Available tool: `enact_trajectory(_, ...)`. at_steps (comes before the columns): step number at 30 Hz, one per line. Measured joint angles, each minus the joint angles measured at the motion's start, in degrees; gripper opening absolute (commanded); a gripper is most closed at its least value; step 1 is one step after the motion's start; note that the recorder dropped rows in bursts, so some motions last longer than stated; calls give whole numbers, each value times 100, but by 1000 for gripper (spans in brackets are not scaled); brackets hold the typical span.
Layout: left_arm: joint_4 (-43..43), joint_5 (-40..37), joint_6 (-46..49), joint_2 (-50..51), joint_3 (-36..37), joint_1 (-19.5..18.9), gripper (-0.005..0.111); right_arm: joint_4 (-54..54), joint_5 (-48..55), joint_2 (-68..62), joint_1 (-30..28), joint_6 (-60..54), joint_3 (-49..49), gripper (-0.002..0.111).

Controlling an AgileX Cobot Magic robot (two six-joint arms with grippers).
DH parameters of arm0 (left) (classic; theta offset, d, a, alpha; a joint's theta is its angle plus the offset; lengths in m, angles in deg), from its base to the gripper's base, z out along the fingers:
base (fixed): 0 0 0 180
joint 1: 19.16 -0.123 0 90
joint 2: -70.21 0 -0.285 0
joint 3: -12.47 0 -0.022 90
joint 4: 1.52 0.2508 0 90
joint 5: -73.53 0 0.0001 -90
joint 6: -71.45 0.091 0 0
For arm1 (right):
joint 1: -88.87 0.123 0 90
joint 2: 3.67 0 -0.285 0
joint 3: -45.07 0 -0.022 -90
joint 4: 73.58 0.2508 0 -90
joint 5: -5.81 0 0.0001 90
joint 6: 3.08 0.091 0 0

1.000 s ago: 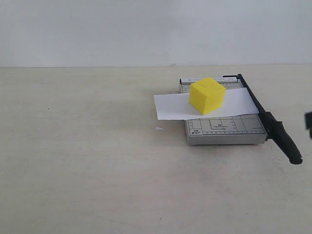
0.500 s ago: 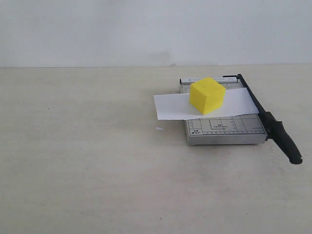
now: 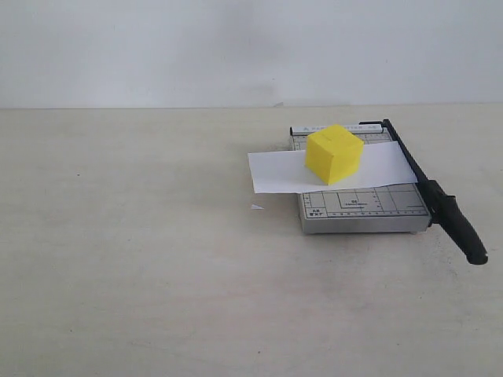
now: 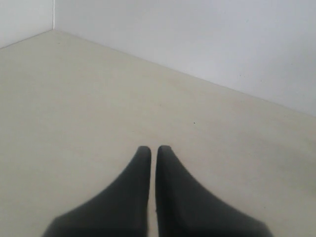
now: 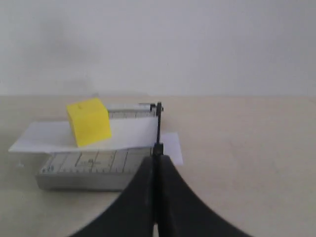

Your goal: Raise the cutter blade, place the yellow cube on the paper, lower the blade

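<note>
The right gripper (image 5: 156, 160) has withdrawn past 3 o'clock, jaws closed empty like those of the left gripper (image 4: 149, 150); the yellow cube (image 3: 334, 154) sits on the paper (image 3: 275, 174), cutter blade (image 3: 457, 226) lowered, task seemingly done.

Showing bright yellow on the cube (image 3: 334, 154); showing plain white on the paper (image 3: 275, 174); running black along the cutter blade (image 3: 456, 228); carrying grey with dark ruled lines on the trimmer base (image 3: 361, 210); spreading pale beige across the table (image 3: 141, 275).
</note>
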Motion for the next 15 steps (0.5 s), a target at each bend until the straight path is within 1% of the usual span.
enact_trajectory(4, 0, 0, 0, 0, 0, 0, 4, 0, 687, 0, 0, 11, -239, 0)
enact_trajectory(15, 0, 0, 0, 0, 0, 0, 4, -8, 733, 0, 0, 26, -263, 0)
